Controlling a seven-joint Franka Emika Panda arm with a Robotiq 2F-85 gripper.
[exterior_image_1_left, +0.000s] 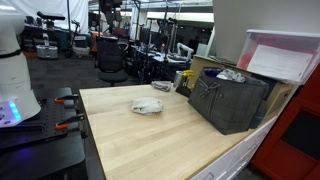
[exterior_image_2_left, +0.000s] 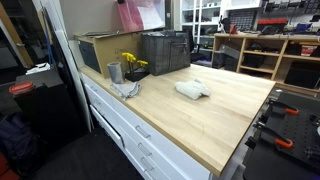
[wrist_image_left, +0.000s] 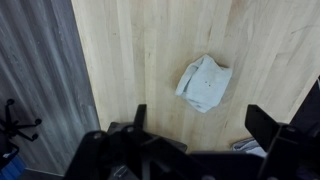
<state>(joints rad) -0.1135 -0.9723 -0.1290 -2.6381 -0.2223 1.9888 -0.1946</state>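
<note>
A crumpled white cloth (wrist_image_left: 205, 82) lies on the light wooden tabletop (wrist_image_left: 150, 50); both exterior views show it near the table's middle (exterior_image_1_left: 147, 105) (exterior_image_2_left: 192, 90). My gripper (wrist_image_left: 200, 125) hangs high above the table with its jaws wide apart and nothing between them. In the wrist view the cloth sits just past the fingertips, between the two dark fingers (wrist_image_left: 140, 115). Only the first exterior view shows the gripper; the white robot base (exterior_image_1_left: 15, 70) appears at the table's end.
A dark bag (exterior_image_1_left: 232, 98) (exterior_image_2_left: 165, 50) stands at the back of the table, beside a metal cup (exterior_image_2_left: 114, 72), yellow flowers (exterior_image_2_left: 132, 63) and a grey rag (exterior_image_2_left: 126, 89). A white-lidded box (exterior_image_1_left: 282, 55) sits behind the bag. Red-handled clamps (exterior_image_1_left: 65, 100) grip the black plate beside the table.
</note>
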